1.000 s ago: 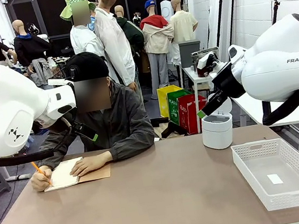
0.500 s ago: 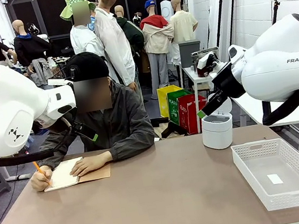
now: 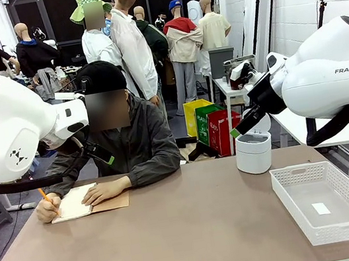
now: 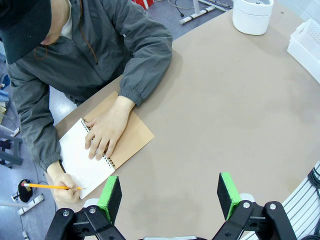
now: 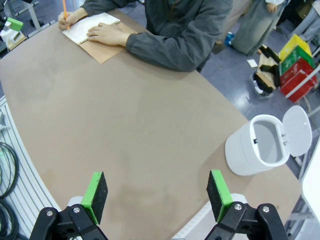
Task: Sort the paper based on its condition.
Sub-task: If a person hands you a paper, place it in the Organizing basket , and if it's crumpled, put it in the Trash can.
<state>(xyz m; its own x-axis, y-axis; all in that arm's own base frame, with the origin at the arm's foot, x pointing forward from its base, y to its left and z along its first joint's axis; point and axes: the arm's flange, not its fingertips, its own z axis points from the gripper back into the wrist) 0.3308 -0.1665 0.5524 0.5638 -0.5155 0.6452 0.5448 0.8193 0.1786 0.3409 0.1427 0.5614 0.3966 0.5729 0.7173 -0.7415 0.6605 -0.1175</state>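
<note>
- Nothing has moved since the earlier frames: arms, person and table things lie as they did.
- Paper shows as the white page of an open spiral-bound notebook with a brown cardboard cover, at the left of the front view near the table's far edge.
- In the left wrist view, the page's long axis runs from upper left to lower right. The spiral binding lies along its right edge, and the brown cover is spread out to the right of that.
- One hand lies flat on the page; the other hand holds an orange pencil at the page's lower corner.
- Left gripper hangs above bare table just beside the notebook, jaws wide apart and holding nothing.
- Right gripper hangs over the right side of the brown table, jaws likewise spread and empty.
- At the front view's right, a round white bin with its lid up stands at the far edge.
- A white perforated plastic basket sits nearer, close to the right edge.
</note>
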